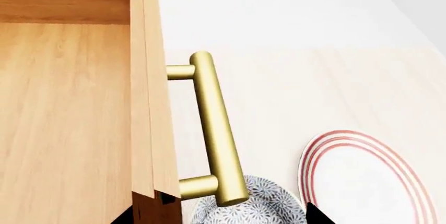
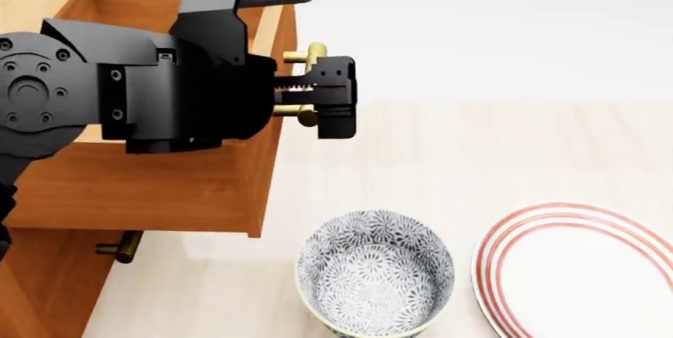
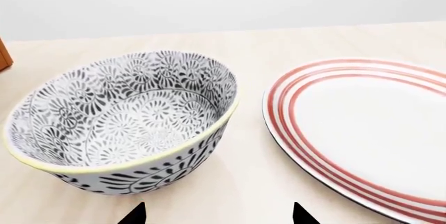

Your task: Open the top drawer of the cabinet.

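The top drawer point(image 2: 158, 180) of the orange-brown cabinet point(image 2: 42, 275) stands pulled out, and its lighter interior point(image 1: 62, 104) shows. Its brass bar handle point(image 1: 212, 130) sticks out from the drawer front point(image 1: 150, 104) and also shows in the head view point(image 2: 305, 53). My left gripper point(image 2: 334, 98) is at this handle. In the left wrist view its fingertips point(image 1: 317, 214) stand wide apart, so the left gripper point(image 1: 219, 217) is open, with the handle just ahead between them. My right gripper point(image 3: 217, 216) is open and empty, low over the table.
A patterned grey-white bowl point(image 2: 376, 273) stands on the pale table point(image 2: 505, 149) in front of the cabinet, with a red-ringed white plate point(image 2: 578, 271) to its right. A lower drawer's brass handle point(image 2: 121, 245) pokes out below the open drawer.
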